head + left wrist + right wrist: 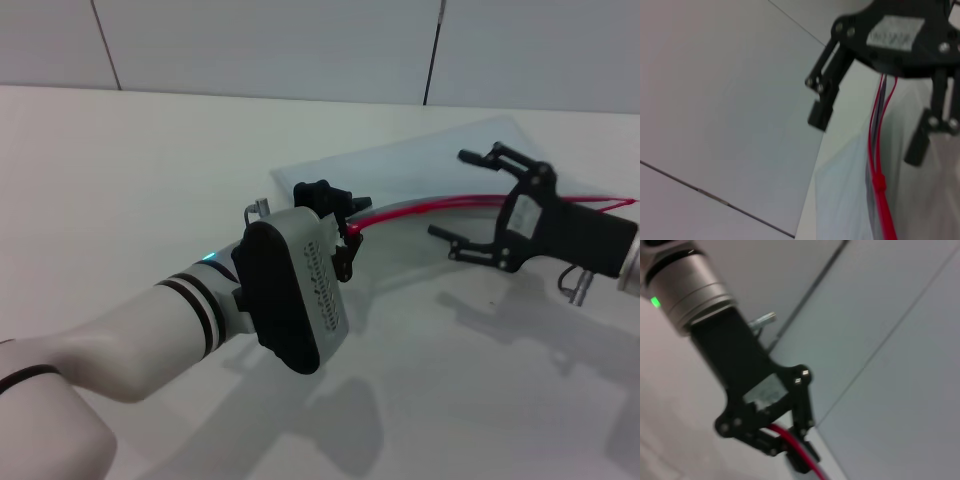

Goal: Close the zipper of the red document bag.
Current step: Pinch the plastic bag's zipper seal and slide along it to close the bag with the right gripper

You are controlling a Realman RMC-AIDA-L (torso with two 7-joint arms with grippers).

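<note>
Pinched shut on the near end of the thin bright red zipper (470, 203), with the left gripper (347, 228) clamping it where the strip meets the corner of the flat translucent pale blue-grey red document bag (440, 165); seen from the right wrist, red strip (790, 440) running straight into those closed black fingers (802, 432). Spread wide farther along the same edge, the right gripper (478, 205), its black fingers (455, 244) standing on either side of the red strip and holding nothing, the two red tracks (879, 125) visibly apart beneath it in the left wrist view. Held up above the white table (120, 200), the pouch's red-trimmed edge, curving from the left gripper across to the right arm's wrist. Probably the anchoring-and-reaching step, with most of the zipper unclosed. To do it well: keep the left pinch firm so the strip stays taut, bring the open right fingers down square onto the slider, whose exact place cannot be told, close fully before pulling, then draw along the line of the strip rather than upward, lest the light pouch lift or buckle. Counted: one pouch, one zipper with two tracks, two grippers, one table.
</note>
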